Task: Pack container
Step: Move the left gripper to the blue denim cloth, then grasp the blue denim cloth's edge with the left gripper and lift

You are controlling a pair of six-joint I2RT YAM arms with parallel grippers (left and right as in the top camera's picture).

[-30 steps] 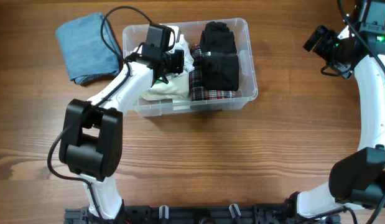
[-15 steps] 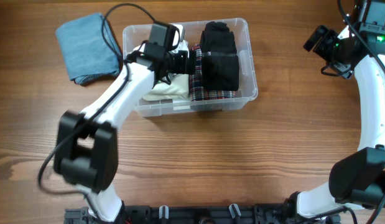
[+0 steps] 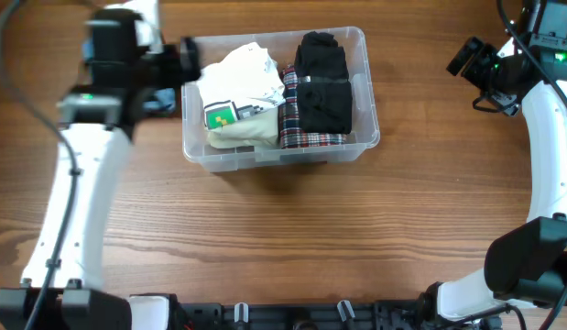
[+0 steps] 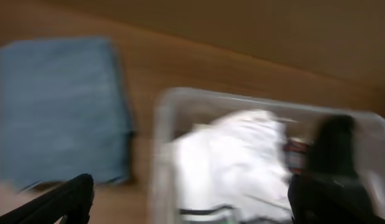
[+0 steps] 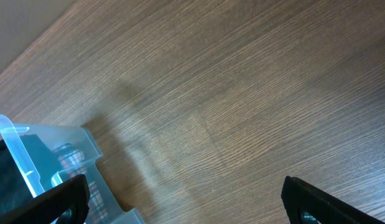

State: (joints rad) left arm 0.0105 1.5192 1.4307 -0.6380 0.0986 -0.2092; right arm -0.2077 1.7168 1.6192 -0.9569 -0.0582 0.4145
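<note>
One clear, colourless plastic rectangular container (image 3: 281, 157) with rounded corners, upright on the brown wooden table (image 3: 356, 229), towards the far edge and a little left of centre in the overhead view. Filled with four folded pieces: a white garment (image 3: 239, 87) with a green-and-yellow tag on the left, a cream one in front of it, a strip of red-and-black plaid cloth (image 3: 295, 124) in the middle, a black garment (image 3: 322, 81) on the right, partly over the plaid.

Just beyond the container's left wall, a folded blue cloth (image 4: 55, 106) flat on the table, mostly hidden by the arm in the overhead view. Above that cloth, close to the container's far left corner, the left gripper (image 3: 179, 64), badly blurred there. In the left wrist view, left gripper (image 4: 189, 183) with fingers wide apart at the bottom corners, nothing between them, looking down on the cloth, the container rim (image 4: 242, 99) and the white garment (image 4: 236, 155).

Well apart, near the far right edge of the table, the right gripper (image 3: 463, 57), raised. In the right wrist view, right gripper (image 5: 184, 180) spread wide and empty over bare wood, one corner of the container (image 5: 30, 155) at lower left.
</note>
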